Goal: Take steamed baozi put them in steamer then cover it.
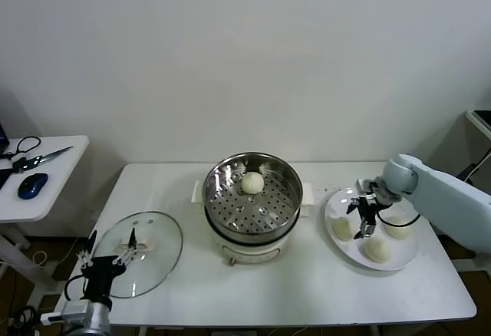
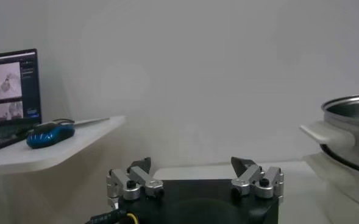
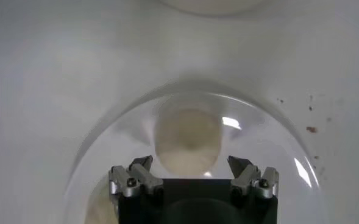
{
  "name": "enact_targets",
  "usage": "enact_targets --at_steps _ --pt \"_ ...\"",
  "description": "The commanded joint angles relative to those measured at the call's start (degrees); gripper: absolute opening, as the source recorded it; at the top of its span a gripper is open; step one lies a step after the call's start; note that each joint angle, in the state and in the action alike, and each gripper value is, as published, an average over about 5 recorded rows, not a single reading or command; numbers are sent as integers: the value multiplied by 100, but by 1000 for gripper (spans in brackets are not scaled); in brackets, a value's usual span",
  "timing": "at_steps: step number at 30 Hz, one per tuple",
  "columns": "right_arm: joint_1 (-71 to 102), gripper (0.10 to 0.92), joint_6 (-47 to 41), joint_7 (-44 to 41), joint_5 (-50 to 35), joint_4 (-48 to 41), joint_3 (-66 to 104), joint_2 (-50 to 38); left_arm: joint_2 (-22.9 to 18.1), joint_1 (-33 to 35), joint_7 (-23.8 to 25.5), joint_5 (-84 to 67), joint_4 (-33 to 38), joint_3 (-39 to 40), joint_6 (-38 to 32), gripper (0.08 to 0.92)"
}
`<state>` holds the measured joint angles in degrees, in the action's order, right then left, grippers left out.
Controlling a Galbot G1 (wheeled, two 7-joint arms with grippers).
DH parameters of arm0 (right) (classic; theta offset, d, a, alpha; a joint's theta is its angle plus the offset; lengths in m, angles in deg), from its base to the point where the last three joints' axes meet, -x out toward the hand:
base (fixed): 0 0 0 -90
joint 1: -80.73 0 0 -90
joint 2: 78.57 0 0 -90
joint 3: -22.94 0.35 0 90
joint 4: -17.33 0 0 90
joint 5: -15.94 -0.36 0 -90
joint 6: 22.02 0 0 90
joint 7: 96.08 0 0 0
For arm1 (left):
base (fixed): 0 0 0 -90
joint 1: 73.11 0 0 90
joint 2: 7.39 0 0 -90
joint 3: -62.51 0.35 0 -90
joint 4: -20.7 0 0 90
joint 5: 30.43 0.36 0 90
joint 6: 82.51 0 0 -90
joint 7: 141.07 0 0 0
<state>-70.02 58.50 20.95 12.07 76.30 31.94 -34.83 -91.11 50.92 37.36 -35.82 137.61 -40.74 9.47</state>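
Right end effector (image 1: 363,217): fingers apart and holding nothing, pointing down over the near-left part of the flat round white plate (image 1: 337,207); in the right wrist view its two finger tips (image 3: 140,165) stand on either side of one bun, just above it, not touching it.
Bun under the right end effector (image 3: 187,142): a small round pale cream dough bun, smooth-domed, lying on the plate between the spread fingers; in the head view it shows just beside the fingers (image 1: 342,228).
Other buns on the plate: one (image 1: 398,227) just beyond the end effector toward the robot's right, one (image 1: 377,249) nearer the robot than the end effector; both lie apart from each other.
Bun in the steamer (image 1: 252,182): well apart from the right end effector, to its left, resting on the perforated floor toward the far wall.
Steamer (image 1: 230,217): a round shiny stainless-steel basket on a white electric pot base with side handles, uncovered, in the middle of the white bench (image 1: 307,282), between the two end effectors.
Left end effector (image 1: 113,260): fingers apart and empty, well above the near-left bench edge, hanging over the near part of the round clear glass lid (image 1: 161,236).
Glass lid: lying flat on the bench, its knob (image 1: 132,239) just beyond the left end effector.
Side table (image 1: 54,173): a small white table further left of the left end effector, carrying a blue computer mouse (image 1: 32,185).
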Motion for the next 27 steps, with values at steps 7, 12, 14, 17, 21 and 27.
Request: enact_targets --at_steps 7,12,14,17,21,27 --pt "267 823 28 -78 110 -448 218 391 -11 0 -4 12 -17 0 -4 823" --pt "211 801 87 -130 94 -483 206 342 -12 6 -9 12 -17 1 -7 823" --pt "182 777 114 -144 87 -489 195 310 -13 7 -11 11 -15 2 -8 823" --pt "161 753 144 -146 45 -481 206 277 -15 12 -13 10 -19 3 -13 823" --pt "73 740 150 -135 -71 -391 171 198 -21 28 -16 9 -20 9 -22 823" --pt "-514 734 177 -159 -429 -96 -152 -151 -15 60 -20 -2 11 9 -27 823"
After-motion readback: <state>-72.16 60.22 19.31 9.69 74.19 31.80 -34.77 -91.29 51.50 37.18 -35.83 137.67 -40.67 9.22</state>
